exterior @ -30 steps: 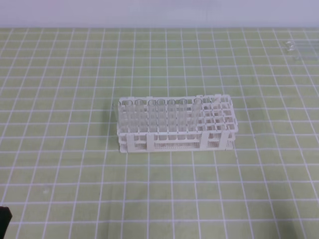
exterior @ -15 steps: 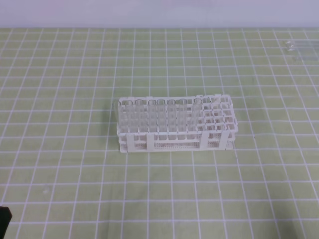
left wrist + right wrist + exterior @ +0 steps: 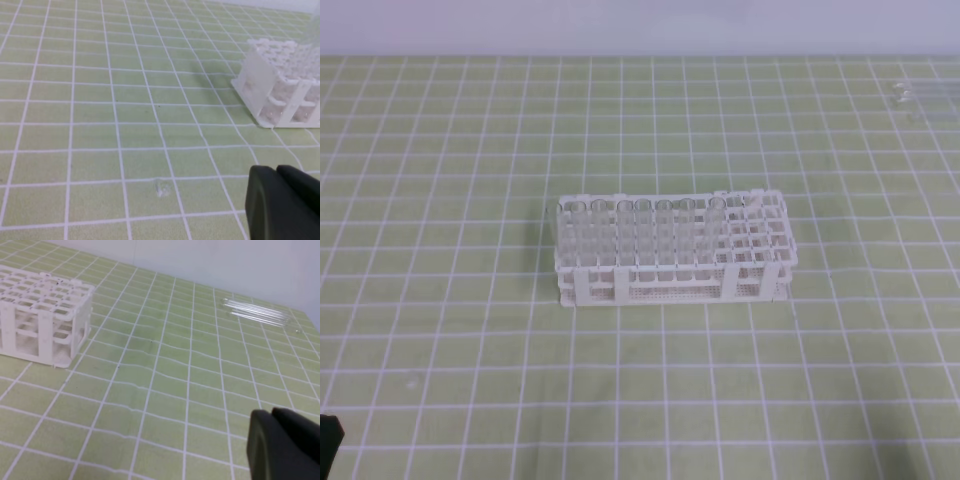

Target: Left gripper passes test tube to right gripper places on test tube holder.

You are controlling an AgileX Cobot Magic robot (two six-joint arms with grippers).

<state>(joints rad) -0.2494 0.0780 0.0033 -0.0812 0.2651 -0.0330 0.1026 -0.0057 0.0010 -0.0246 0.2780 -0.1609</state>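
Right wrist view: test tubes (image 3: 257,312) lie crosswise far ahead of the right tool (image 3: 282,445) — grip unreadable — while the left tool (image 3: 282,202) sits farther off.

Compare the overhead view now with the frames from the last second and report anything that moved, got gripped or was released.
Nothing visibly changed. The test tube holder stands in the same spot on the green grid mat with its tubes as they were, the loose test tubes lie untouched at the far right edge, and the dark corner at the lower left has not shifted. Nothing was taken hold of or let go.
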